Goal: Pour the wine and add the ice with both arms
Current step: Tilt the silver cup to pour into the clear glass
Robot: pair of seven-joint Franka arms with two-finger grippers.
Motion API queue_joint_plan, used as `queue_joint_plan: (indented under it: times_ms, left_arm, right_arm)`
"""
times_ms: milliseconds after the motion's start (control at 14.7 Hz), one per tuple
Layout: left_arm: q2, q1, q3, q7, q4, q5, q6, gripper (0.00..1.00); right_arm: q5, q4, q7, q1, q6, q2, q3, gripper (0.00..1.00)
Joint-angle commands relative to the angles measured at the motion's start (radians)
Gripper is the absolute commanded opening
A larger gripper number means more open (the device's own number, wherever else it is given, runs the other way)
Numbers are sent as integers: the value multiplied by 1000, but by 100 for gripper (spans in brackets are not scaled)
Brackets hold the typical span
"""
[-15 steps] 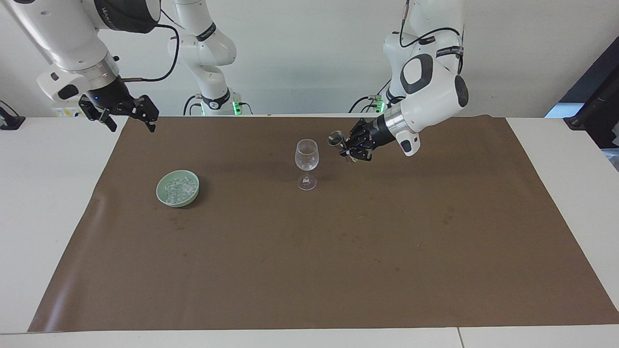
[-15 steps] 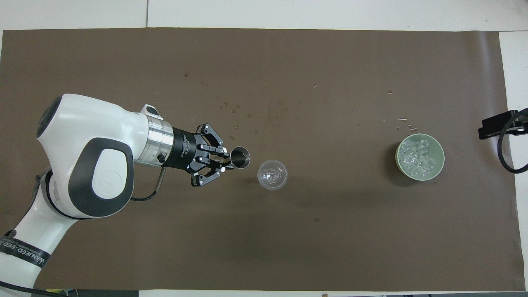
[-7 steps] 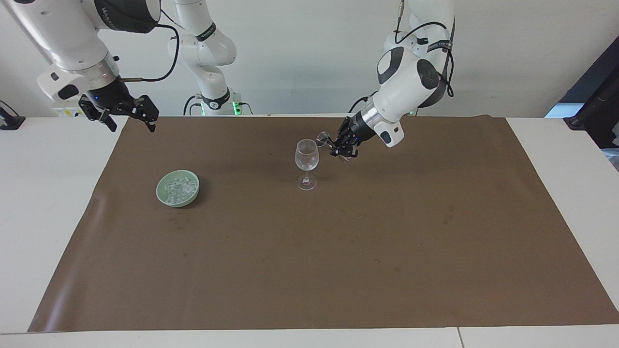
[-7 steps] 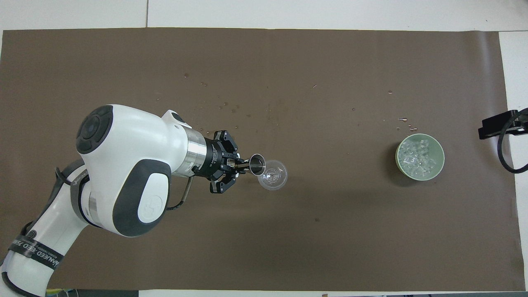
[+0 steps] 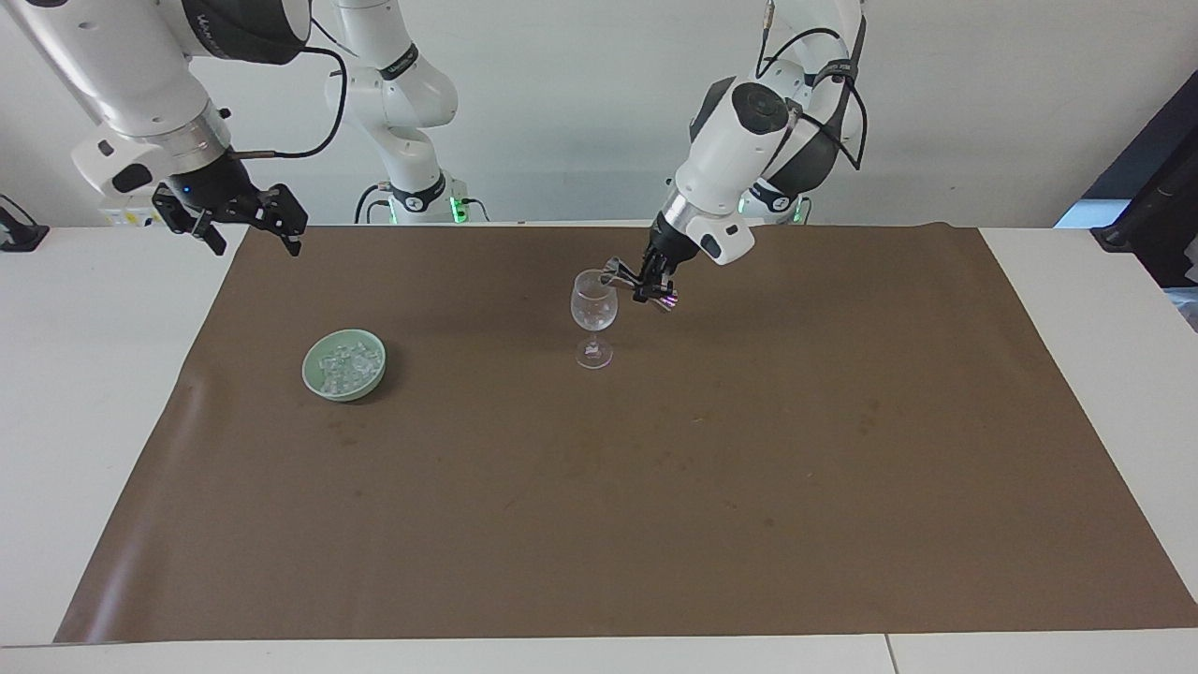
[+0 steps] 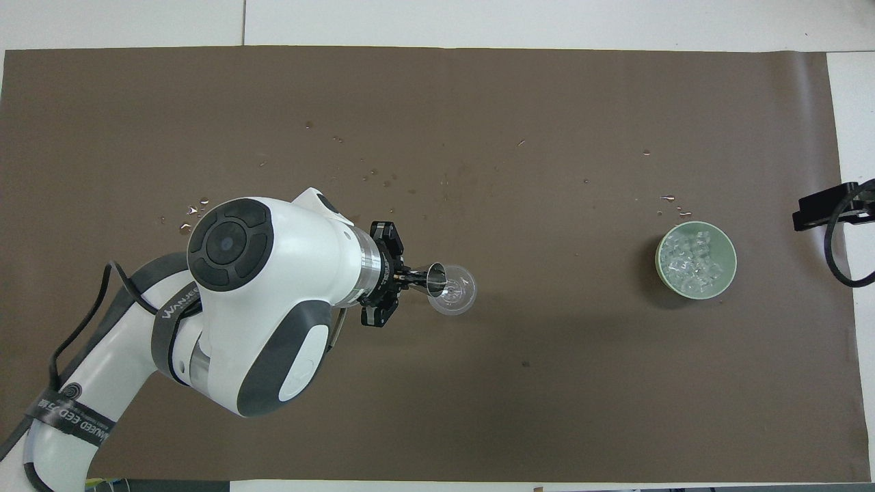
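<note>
**Metal cup tipped at the wine glass rim**

My left gripper (image 5: 644, 284) is clamped on a small metal cup (image 5: 612, 271), holding it by the side so that the cup lies tilted, its mouth turned toward the wine glass (image 5: 593, 309). In the overhead view the cup (image 6: 437, 277) overlaps the glass's rim (image 6: 452, 290) on the side toward my left arm's end of the desk; in the facing view the cup's lip sits right at the top of the rim, though I cannot tell whether metal touches glass. My left arm (image 5: 739, 140) comes down steeply from its base, with the wrist bent so the gripper points mostly down, tipped a little toward the glass.

The wine glass stands upright on its foot near the middle of the brown mat (image 5: 655, 487) that covers most of the desk (image 5: 84, 374). Its bowl looks clear; I cannot make out how much liquid is in it.

The ice (image 5: 343, 363) lies as a heap of small clear cubes in a pale green bowl (image 5: 374, 382), which sits on the mat toward my right arm's end of the desk, well apart from the glass. In the overhead view the ice (image 6: 692, 258) fills most of the bowl (image 6: 662, 273).

My right gripper (image 5: 245, 217) waits up in the air over the edge of the mat at its own end of the desk, fingers spread apart and holding nothing.

A scatter of small drops (image 6: 383, 179) marks the mat, farther from me than the glass.
</note>
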Motion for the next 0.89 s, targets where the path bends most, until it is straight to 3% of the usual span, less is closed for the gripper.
queue_joint_plan:
  times_ms: [0, 478, 682, 819]
  left_arm:
    - [18, -40, 8, -86, 36, 120, 3, 0]
    - [18, -92, -3, -166, 52, 317, -17, 0]
    - [17, -97, -23, -168, 61, 378, -57, 0]
    - [14, -97, -44, -168, 59, 416, -64, 0]
  right_arm:
    - [12, -12, -21, -11, -19, -14, 3, 100]
    - [50, -64, -82, 16, -1, -39, 6, 100]
    - [78, -239, -168, 33, 183, -108, 6, 100]
    - [171, -334, -299, 20, 281, -139, 3, 100]
